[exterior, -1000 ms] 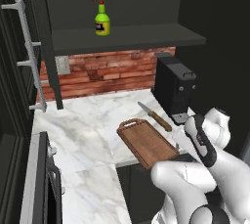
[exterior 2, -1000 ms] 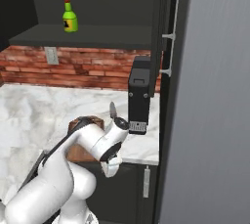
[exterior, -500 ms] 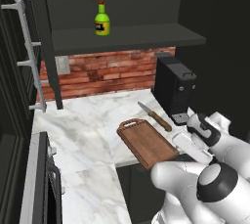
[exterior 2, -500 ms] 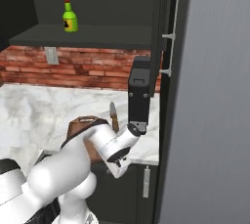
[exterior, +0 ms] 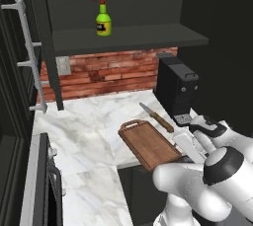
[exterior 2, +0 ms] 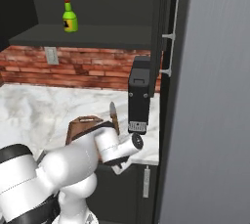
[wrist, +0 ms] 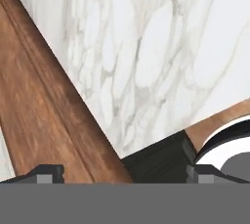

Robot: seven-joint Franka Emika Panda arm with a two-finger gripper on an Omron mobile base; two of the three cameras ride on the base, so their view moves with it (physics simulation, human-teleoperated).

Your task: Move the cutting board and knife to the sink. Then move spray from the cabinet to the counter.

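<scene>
Reddish wood, the cutting board (wrist: pixel 44 100), takes up the left of my hand view, jaws spread wide over the counter (wrist: pixel 161 47), gripping nothing. Left base view adds the knife (exterior: pixel 156 118) just beside it, and the spray (exterior: pixel 103 14) on the cabinet (exterior: pixel 128 37) shelf.

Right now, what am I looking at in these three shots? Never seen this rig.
It is a rendered kitchen with a white robot arm on a driving base. Two pictures come from cameras on the base, behind the arm to its left and right. The third looks along the hand.

On the counter lie a cutting board and, just beyond it, a knife. A black machine stands by the brick wall. A green spray bottle stands on the open cabinet shelf above.

The hand view shows the board's near edge close up, with the tool open. Nothing is held.
</scene>
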